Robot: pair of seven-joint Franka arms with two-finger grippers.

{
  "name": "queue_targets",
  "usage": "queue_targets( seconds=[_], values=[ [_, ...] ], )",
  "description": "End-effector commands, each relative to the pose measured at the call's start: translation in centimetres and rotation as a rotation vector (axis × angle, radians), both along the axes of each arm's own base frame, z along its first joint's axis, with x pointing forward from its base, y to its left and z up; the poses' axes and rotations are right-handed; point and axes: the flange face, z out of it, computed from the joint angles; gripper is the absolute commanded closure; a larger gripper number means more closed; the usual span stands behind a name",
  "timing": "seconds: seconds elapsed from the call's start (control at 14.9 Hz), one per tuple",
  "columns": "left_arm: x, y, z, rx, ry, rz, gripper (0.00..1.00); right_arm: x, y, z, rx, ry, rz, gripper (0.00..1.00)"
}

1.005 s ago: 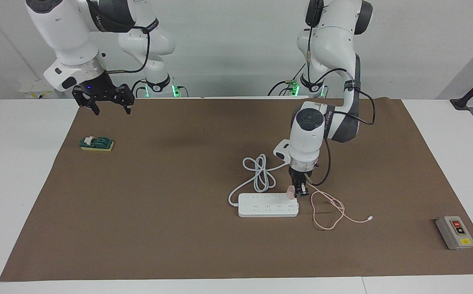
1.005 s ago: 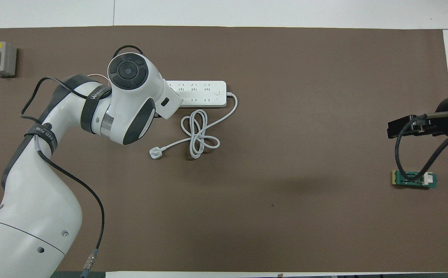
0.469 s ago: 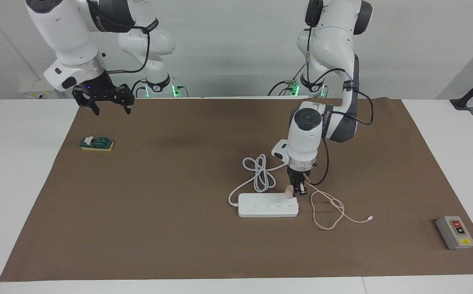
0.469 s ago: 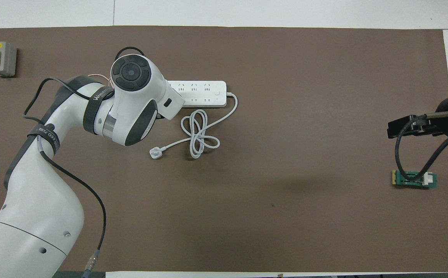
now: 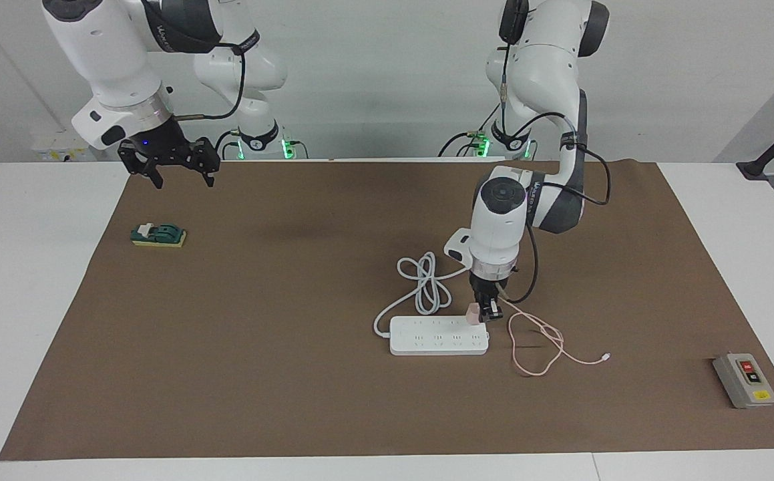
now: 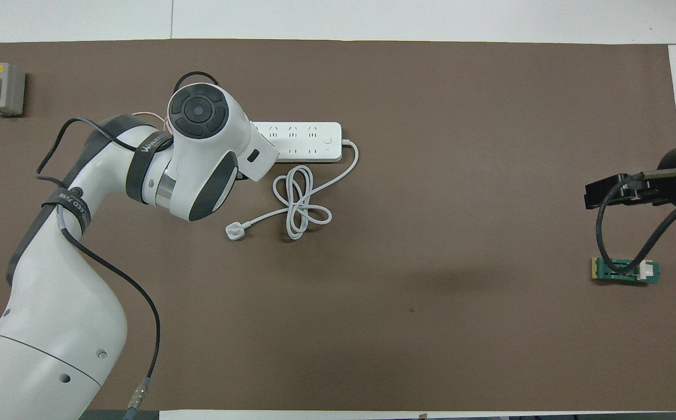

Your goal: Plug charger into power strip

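The white power strip [image 5: 439, 335] [image 6: 305, 142] lies flat on the brown mat. My left gripper [image 5: 487, 312] points straight down, shut on the pale pink charger [image 5: 473, 314], which sits at the strip's end toward the left arm's side, on or just above a socket. Its thin pink cable [image 5: 539, 342] trails in loops on the mat. In the overhead view the left arm's wrist hides the charger and that end of the strip. My right gripper [image 5: 174, 167] [image 6: 600, 192] hangs open above the mat's edge, holding nothing; that arm waits.
The strip's thick white cord [image 5: 427, 284] [image 6: 297, 201] coils nearer to the robots, ending in a white plug [image 6: 234, 231]. A grey button box [image 5: 745, 379] [image 6: 0, 88] stands toward the left arm's end. A green and yellow block [image 5: 158, 235] [image 6: 625, 270] lies under the right gripper's area.
The left arm's wrist has shifted slightly toward the strip's middle, keeping the charger. The right arm has not moved.
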Motion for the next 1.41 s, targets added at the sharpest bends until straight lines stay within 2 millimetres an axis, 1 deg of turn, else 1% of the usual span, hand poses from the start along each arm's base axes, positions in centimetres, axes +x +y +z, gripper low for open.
queue_targets(
  seconds=[0.0, 0.07, 0.34, 0.4, 0.47, 0.54, 0.6, 0.94, 1.01, 1.14, 1.34],
  values=[
    [-0.2, -0.3, -0.3, 0.061, 0.009, -0.003, 1.0, -0.1, -0.4, 0.3, -0.01, -0.005, 0.01, 0.0],
    [-0.4, -0.9, -0.3, 0.061, 0.011, -0.01, 1.0, -0.1, -0.4, 0.3, -0.01, -0.005, 0.01, 0.0],
    [-0.6, -1.8, 0.0, 0.048, 0.005, -0.017, 1.0, -0.1, -0.4, 0.3, -0.01, -0.005, 0.008, 0.0],
    [-0.6, -1.8, -0.2, 0.052, 0.013, -0.016, 1.0, -0.1, -0.4, 0.3, -0.01, -0.005, 0.01, 0.0],
    [-0.1, -2.0, -0.5, 0.056, 0.018, -0.014, 1.0, -0.1, -0.4, 0.3, -0.01, -0.005, 0.01, 0.0],
    [0.6, -2.1, 0.1, 0.054, 0.012, -0.011, 1.0, -0.1, -0.4, 0.3, -0.009, -0.005, 0.01, 0.0],
    [0.7, -2.0, 0.1, 0.066, 0.028, -0.009, 1.0, -0.1, -0.4, 0.3, -0.01, -0.005, 0.01, 0.0],
    [0.7, -1.6, -0.7, 0.082, 0.06, -0.004, 1.0, -0.2, -0.4, 0.4, -0.009, -0.007, 0.008, 0.0],
    [0.7, -1.6, -1.2, 0.079, 0.069, -0.002, 1.0, -0.2, -0.4, 0.4, -0.009, -0.008, 0.008, 0.0],
    [1.3, -2.0, -1.3, 0.068, 0.07, -0.015, 1.0, -0.2, -0.4, 0.4, -0.01, -0.007, 0.008, 0.0],
    [1.5, -2.1, -2.4, 0.082, 0.097, -0.031, 1.0, -0.2, -0.4, 0.4, -0.01, -0.007, 0.01, 0.0]
  ],
)
